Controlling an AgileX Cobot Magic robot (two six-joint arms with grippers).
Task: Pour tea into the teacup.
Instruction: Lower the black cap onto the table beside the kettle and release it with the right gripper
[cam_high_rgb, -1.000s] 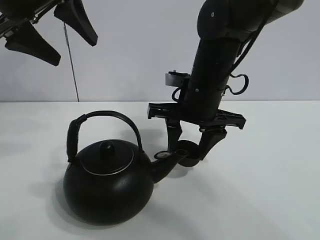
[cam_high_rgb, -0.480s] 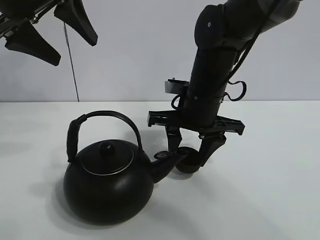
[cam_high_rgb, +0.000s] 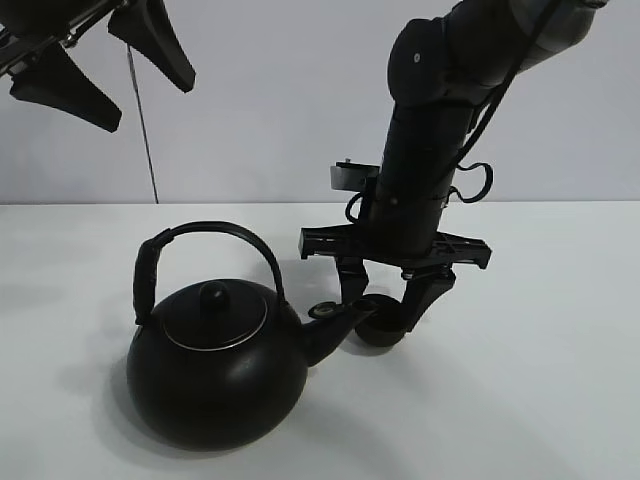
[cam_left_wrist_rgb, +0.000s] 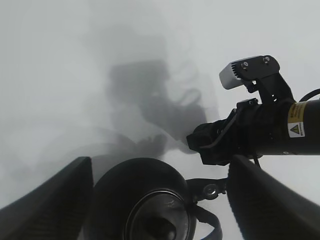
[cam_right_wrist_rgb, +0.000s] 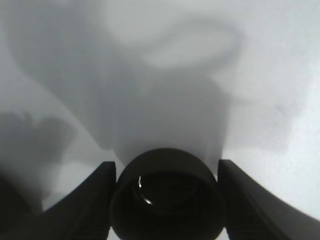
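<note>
Stretching out as a white table (cam_high_rgb: 540, 400), carrying a round black kettle (cam_high_rgb: 215, 375) sitting upright left of centre, possibly also carrying a small black cup (cam_high_rgb: 380, 332) low beside the spout (cam_high_rgb: 335, 326), contact being unclear.

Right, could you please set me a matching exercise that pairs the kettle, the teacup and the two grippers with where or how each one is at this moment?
Things:
1. kettle
2. teacup
3. left gripper
4. right gripper

Places or states:
A. raised high above the scene, open, holding nothing
B. lowered, shut around a small black cup
C. standing upright on the white table, not gripped
D. held between two fingers, just beside the spout

Pairs: 1-C, 2-D, 3-A, 4-B
</note>
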